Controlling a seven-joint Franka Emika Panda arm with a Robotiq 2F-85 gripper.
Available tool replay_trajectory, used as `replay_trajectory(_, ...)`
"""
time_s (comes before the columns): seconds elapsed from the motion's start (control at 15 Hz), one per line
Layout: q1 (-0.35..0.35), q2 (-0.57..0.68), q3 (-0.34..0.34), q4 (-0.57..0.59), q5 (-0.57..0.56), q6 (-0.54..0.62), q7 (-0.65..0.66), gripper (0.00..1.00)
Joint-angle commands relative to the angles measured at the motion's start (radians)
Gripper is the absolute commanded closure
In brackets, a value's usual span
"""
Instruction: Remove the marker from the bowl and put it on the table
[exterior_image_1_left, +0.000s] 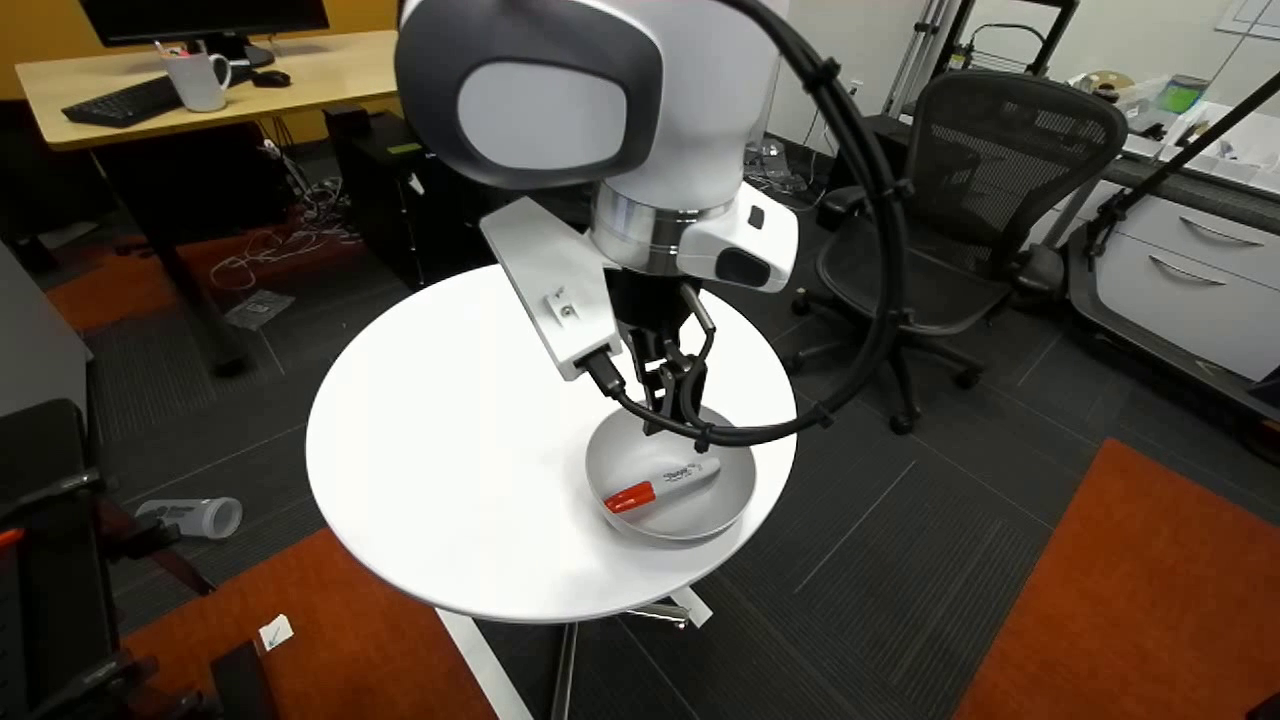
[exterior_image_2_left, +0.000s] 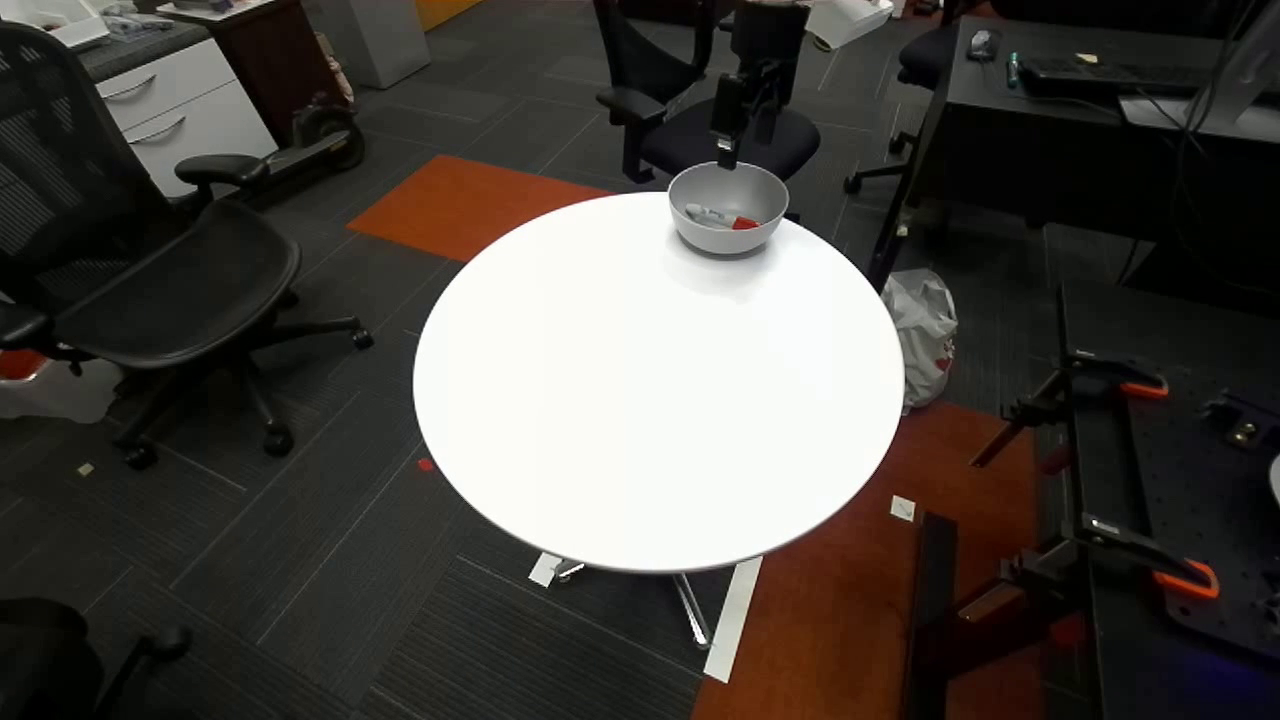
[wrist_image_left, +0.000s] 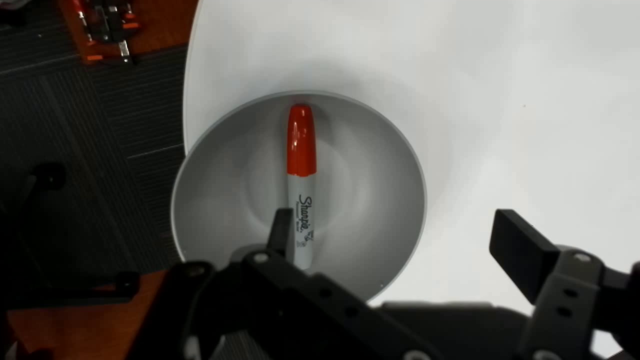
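Closest to the lens, in the wrist view: black metal two-fingered pincer (wrist_image_left: 398, 235), fingers spread wide apart. Left to right, in an exterior view: black keyboard (exterior_image_1_left: 128, 102), white handled mug (exterior_image_1_left: 197, 85) and black mouse (exterior_image_1_left: 270, 79), all on a light wooden rectangular desk (exterior_image_1_left: 345, 60). Lower down, translucent grey cylindrical cup (exterior_image_1_left: 190, 517) on its side on dark grey carpet (exterior_image_1_left: 210, 430). Next, round white-topped worktop (exterior_image_1_left: 450, 430); near its edge, on the right, a round shallow matt-grey bowl (exterior_image_1_left: 625, 460), upright. Red-capped, grey-barrelled marker (exterior_image_1_left: 660, 484) with Sharpie lettering is inside the bowl, lying across it at a slant, cap at left, barrel at right. In both exterior views the pincer hangs over the bowl; whether a fingertip meets the rim, can't tell. Wrist view again: left-hand finger overlaps the edge of the marker's barrel, right-hand finger shows against the worktop, outside the bowl; finger touching marker or just above it, can't tell. In an exterior view, white-and-dark-grey robot arm (exterior_image_1_left: 690, 110) above the worktop, black cable (exterior_image_1_left: 893, 260) looping out on its right. Then black mesh office chair (exterior_image_1_left: 1010, 160), orange carpet strip (exterior_image_1_left: 1150, 580), white drawer cabinet (exterior_image_1_left: 1190, 320) with silver handles at far right.
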Motion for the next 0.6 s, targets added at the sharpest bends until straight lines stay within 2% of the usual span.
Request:
replay_trajectory(0.0, -0.029, 0.07, 0.025, 0.066, -0.028, 0.027, 0.05, 0.0)
replay_trajectory(0.27, -0.044, 0.14, 0.031, 0.128, -0.027, 0.035, 0.076, 0.0)
replay_trajectory(0.53, -0.037, 0.206, 0.021, 0.179, -0.041, 0.103, 0.135, 0.0)
